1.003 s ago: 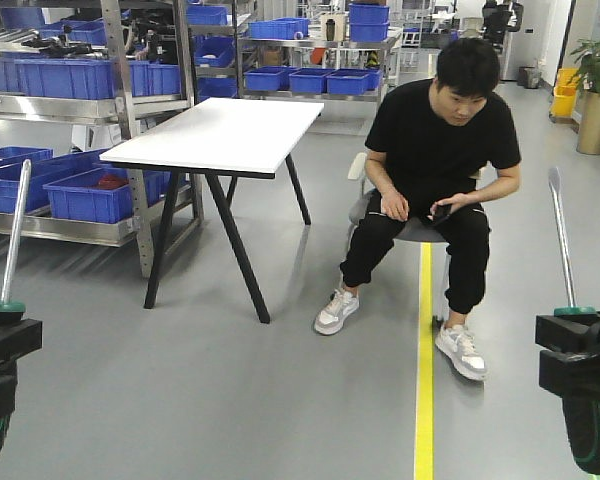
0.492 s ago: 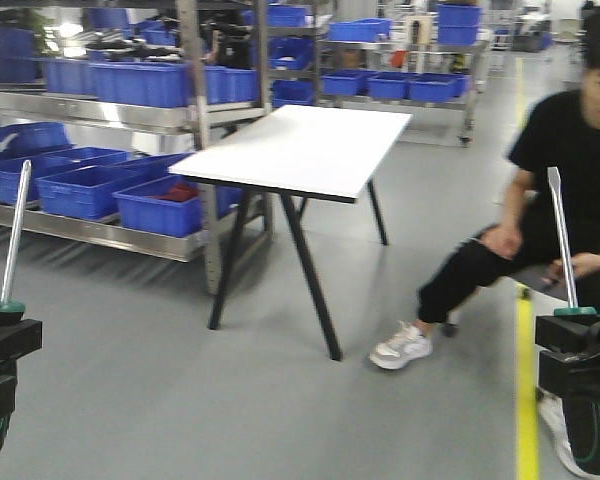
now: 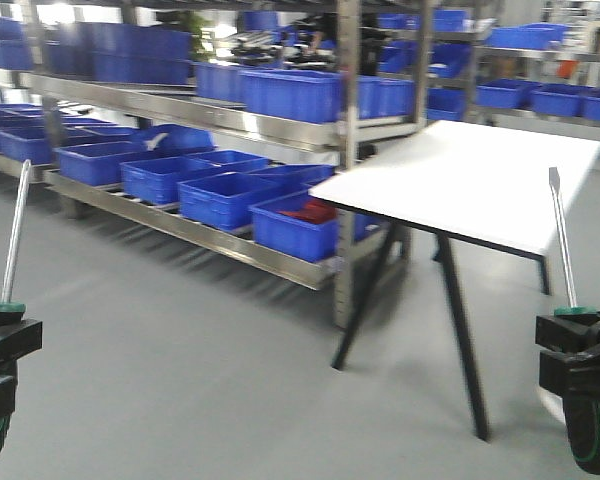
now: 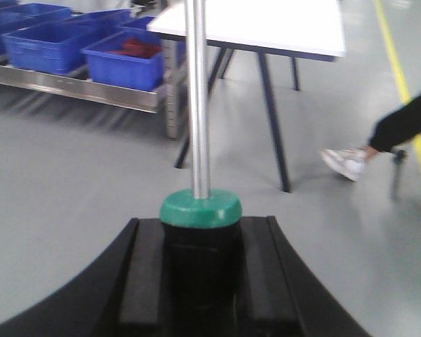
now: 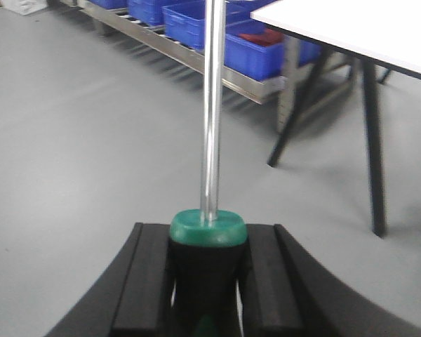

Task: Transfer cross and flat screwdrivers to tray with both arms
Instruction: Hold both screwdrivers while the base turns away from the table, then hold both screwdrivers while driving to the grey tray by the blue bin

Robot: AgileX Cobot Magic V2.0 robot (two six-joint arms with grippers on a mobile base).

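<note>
My left gripper (image 3: 0,345) is shut on the black and green handle of the cross screwdriver (image 3: 12,240), held upright with its shaft pointing up at the lower left. In the left wrist view the gripper (image 4: 200,253) clamps the handle below the green collar, and the shaft (image 4: 196,105) rises out of frame. My right gripper (image 3: 580,365) is shut on the flat screwdriver (image 3: 562,250), also upright, with its flat tip showing at the top. The right wrist view shows that gripper (image 5: 207,274) around the handle and shaft (image 5: 212,105). The tray is out of view.
A white table (image 3: 480,175) on black legs stands ahead to the right. A metal rack with blue bins (image 3: 280,95) runs along the left and back. In the left wrist view, a person's shoe (image 4: 344,161) and a yellow floor line (image 4: 400,70) show on the grey floor.
The whole scene has slid to the right in the front view. The seated person has left that view and more of the rack shows. Both grippers still hold their screwdrivers the same way.
</note>
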